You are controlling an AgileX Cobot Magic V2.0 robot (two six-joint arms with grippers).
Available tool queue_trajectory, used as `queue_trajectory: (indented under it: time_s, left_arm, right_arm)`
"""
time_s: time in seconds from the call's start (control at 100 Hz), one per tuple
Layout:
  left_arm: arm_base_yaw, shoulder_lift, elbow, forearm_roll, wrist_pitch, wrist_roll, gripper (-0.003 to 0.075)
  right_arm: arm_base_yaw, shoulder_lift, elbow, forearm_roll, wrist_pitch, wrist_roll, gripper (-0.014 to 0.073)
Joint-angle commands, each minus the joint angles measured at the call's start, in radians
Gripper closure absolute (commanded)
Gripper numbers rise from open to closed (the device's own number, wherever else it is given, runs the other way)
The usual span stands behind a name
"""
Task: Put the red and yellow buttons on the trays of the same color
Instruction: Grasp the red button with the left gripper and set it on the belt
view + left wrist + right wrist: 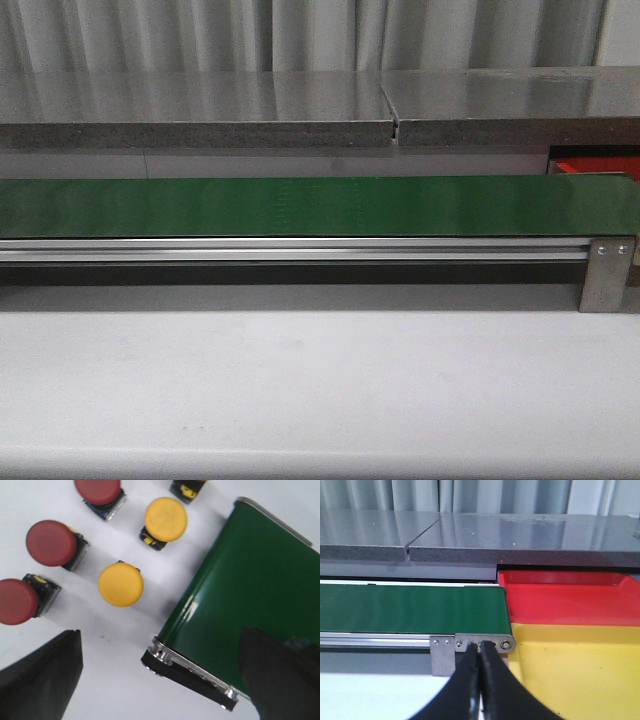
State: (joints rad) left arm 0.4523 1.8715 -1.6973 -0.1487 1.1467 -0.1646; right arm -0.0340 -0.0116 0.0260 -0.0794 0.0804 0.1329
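In the left wrist view three red buttons (51, 542) (17, 601) (100, 489) and two yellow buttons (121, 584) (166, 519) lie on the white table beside the end of the green belt (250, 580). My left gripper (161, 635) hangs open above the belt's end, holding nothing. The right wrist view shows a red tray (570, 602) and a yellow tray (580, 670) side by side at the belt's other end. My right gripper (479, 646) is shut and empty, in front of the belt's metal bracket. Only a sliver of the red tray (592, 166) shows in the front view.
The green belt (320, 205) runs across the front view on an aluminium rail (300, 248), with a metal bracket (607, 275) at its right end. A grey stone ledge (200, 110) stands behind it. Part of another button's base (186, 488) shows at the frame edge.
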Motion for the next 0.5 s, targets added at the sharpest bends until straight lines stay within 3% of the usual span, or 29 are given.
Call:
queue_trajectory:
  time_s: [0.0,0.49]
  left_arm:
    - [0.022,-0.051,0.0,-0.009,-0.07,-0.081,0.0101]
    - [0.023,0.093,0.005,-0.008,-0.106,-0.216,0.0101]
  right_arm:
    - [0.001,-0.018,-0.022,-0.001,-0.08,-0.007,0.0711]
    - [0.001,-0.018,-0.022,-0.001,-0.08,-0.007,0.0711]
